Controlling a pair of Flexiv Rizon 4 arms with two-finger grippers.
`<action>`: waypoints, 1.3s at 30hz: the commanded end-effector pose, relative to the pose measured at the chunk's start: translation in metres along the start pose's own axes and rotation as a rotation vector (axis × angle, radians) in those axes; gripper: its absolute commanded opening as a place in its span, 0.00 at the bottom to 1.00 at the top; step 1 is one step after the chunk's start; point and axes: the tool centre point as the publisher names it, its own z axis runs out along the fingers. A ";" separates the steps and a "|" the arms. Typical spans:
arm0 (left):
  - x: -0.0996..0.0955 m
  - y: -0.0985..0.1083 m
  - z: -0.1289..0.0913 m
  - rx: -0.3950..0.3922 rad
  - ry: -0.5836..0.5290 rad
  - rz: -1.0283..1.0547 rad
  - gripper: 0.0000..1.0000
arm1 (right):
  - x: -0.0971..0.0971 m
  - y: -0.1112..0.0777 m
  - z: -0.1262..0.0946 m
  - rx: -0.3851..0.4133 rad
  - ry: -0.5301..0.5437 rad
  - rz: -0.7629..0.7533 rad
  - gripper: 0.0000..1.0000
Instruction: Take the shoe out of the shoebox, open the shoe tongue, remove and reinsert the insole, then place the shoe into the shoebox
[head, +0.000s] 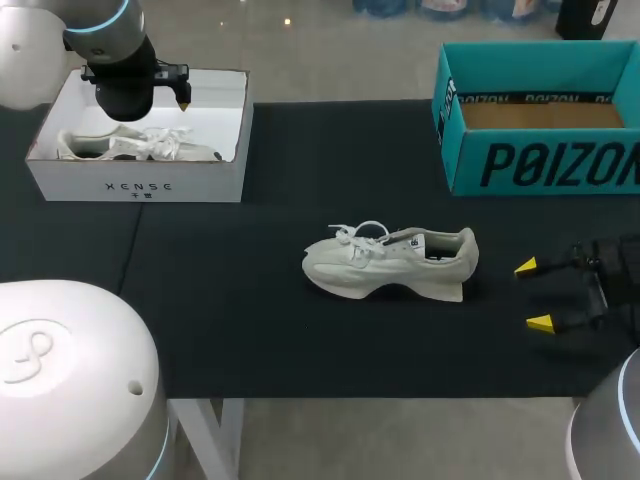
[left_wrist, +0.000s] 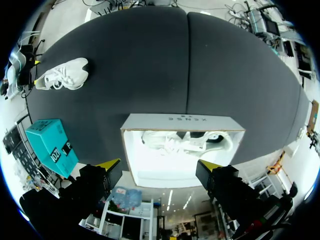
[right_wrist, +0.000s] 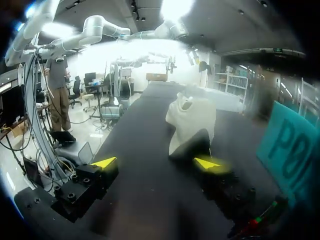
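While the white shoe (head: 390, 262) stands upright on its sole on the black table (head: 230, 320), the right claw (head: 533, 294) sits low over the cloth just behind it, with the heel turned toward the fingertips and the toe pointing away. Seen from that wrist, the right claw (right_wrist: 155, 163) is spread wide and grips nothing. The shoe (right_wrist: 192, 120) lies ahead of it, closer to one finger than to the other, and apart from both. The teal shoebox (head: 540, 110) rests off to that same side of the right claw, open at the top, and its wall (right_wrist: 287, 150) shows just past that finger. The left claw (left_wrist: 160, 164) hangs above a white shoebox (left_wrist: 180, 121), its two yellow-tipped fingers far apart and closed on nothing. Under it, inside that open box, a second shoe (left_wrist: 185, 142) lies on its side along the long wall farthest ahead of the fingers. From the left wrist, the shoe on the table (left_wrist: 65, 75) is well ahead of that claw and off to one side, and the teal shoebox (left_wrist: 50, 145) sits on that side too, nearer to the fingers.
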 end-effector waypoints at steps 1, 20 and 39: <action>0.000 0.000 0.000 -0.001 0.000 0.001 1.00 | -0.009 0.001 0.005 0.003 0.012 -0.002 1.00; 0.000 0.000 0.000 -0.001 0.000 0.001 1.00 | -0.061 0.000 0.027 -0.017 -0.057 0.029 1.00; 0.000 0.000 0.000 -0.001 0.000 0.001 1.00 | -0.077 -0.002 0.066 -0.032 -0.020 0.029 1.00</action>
